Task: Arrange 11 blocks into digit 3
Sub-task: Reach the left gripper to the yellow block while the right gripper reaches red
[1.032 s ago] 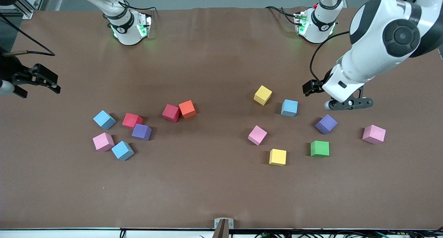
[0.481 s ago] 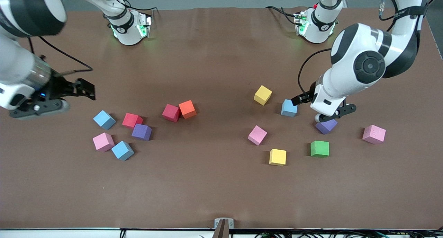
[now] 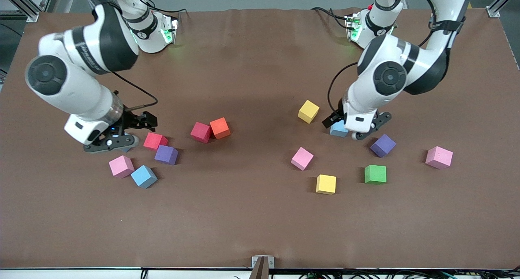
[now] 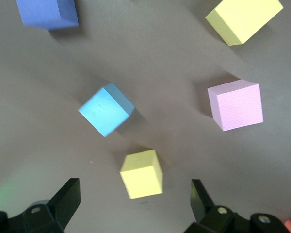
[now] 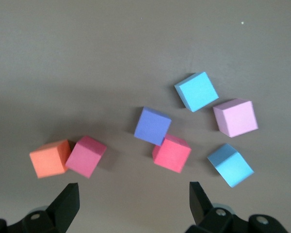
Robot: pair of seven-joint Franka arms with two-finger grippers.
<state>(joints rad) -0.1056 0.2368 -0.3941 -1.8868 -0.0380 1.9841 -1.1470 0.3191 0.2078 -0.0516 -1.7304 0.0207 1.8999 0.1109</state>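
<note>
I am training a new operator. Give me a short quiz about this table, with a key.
1. True or false: the orange block touches a red block.
2. Which block lies nearest to the front camera? A orange, B a yellow block, C purple.
3. The left gripper and the right gripper each hang above their own arm's end of the table. Open or shut?
Key: 1 true; 2 B; 3 both open.

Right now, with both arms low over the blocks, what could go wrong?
1. The right gripper hangs open over a tight cluster; its fingers may knock the red block or purple block.
2. The open left gripper covers a light blue block; it may push it aside.
</note>
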